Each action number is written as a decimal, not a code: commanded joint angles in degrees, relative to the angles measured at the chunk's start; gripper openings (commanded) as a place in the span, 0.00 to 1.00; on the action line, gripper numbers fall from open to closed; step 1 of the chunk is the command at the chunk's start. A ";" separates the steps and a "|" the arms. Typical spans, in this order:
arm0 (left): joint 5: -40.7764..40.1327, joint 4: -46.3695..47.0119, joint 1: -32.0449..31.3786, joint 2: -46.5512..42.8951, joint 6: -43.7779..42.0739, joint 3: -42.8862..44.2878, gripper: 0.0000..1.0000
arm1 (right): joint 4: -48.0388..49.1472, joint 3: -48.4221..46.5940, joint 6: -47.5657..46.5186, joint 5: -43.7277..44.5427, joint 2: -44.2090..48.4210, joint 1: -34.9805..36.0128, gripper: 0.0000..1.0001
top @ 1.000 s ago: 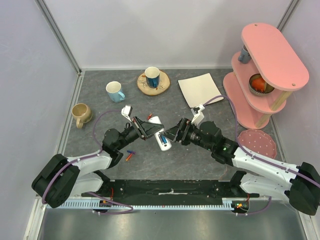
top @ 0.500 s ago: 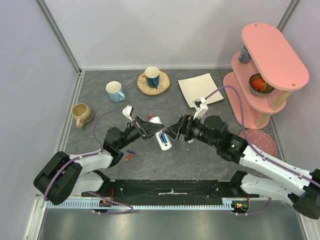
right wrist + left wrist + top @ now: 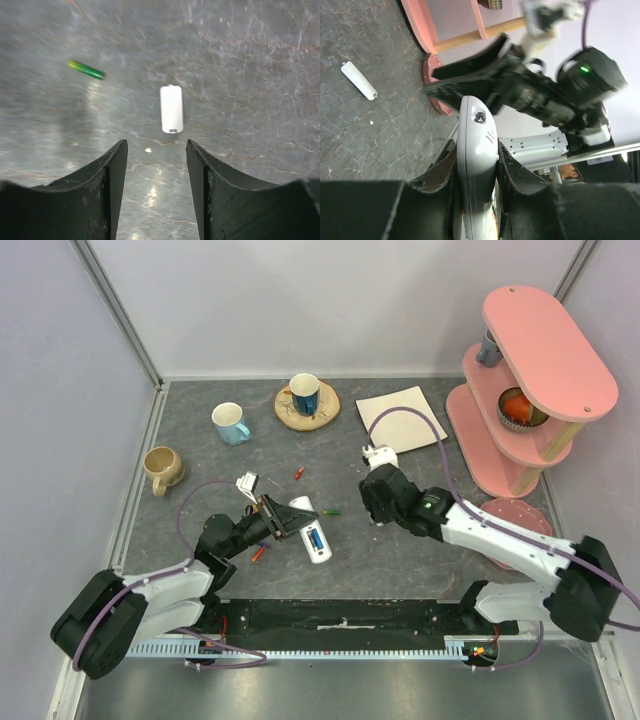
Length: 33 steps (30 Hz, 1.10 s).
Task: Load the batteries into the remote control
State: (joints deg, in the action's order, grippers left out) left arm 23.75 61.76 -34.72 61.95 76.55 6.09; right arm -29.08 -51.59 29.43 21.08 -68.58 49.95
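Observation:
My left gripper [image 3: 284,519] is shut on the remote control [image 3: 306,512], a slim white bar held up off the table; a blue battery [image 3: 316,538] lies in its open back. In the left wrist view the remote control [image 3: 476,135] is pinched edge-on in the left gripper [image 3: 477,152]. My right gripper [image 3: 156,145] is open and empty, pointing down at the table just short of a small white battery cover [image 3: 171,109]. A green battery [image 3: 86,69] lies left of that cover. In the top view, a green battery [image 3: 330,511], a red one [image 3: 299,474] and two more [image 3: 260,551] lie loose around the remote.
Three mugs stand at the back left: tan [image 3: 161,469], light blue [image 3: 230,423], and dark blue on a wooden coaster [image 3: 305,395]. A flat white plate [image 3: 400,418] lies at the back. A pink shelf stand [image 3: 530,380] and a pink disc [image 3: 520,525] are on the right.
My right gripper has pulled away from the remote and now points down at the table near the white cover. My left gripper, still holding the remote, has shifted slightly down and left.

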 commanded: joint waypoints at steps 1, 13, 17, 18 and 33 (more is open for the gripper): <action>0.77 -2.77 0.18 -7.10 -5.01 -1.95 0.02 | -0.20 -0.44 -6.49 1.51 -6.11 -1.43 0.59; -0.19 -11.75 0.18 -17.31 -8.88 -3.18 0.02 | 5.08 -0.70 -13.08 -12.46 -18.61 -9.61 0.67; -0.02 -11.05 0.18 -16.34 -8.88 -3.19 0.02 | 6.05 -0.35 -13.78 -14.05 -19.40 -9.96 0.67; -0.10 -10.78 0.18 -15.99 -8.88 -3.19 0.02 | 6.49 -0.26 -14.13 -14.57 -19.75 -9.96 0.67; 1.12 -5.78 0.18 -10.19 -7.82 -2.40 0.02 | 7.90 1.76 -12.64 -17.04 -23.80 -12.51 0.62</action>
State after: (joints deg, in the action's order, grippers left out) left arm 24.08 51.11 -34.72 50.70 70.00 3.01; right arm -22.90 -49.80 16.84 5.82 -91.66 37.93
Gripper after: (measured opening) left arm 0.315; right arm 0.634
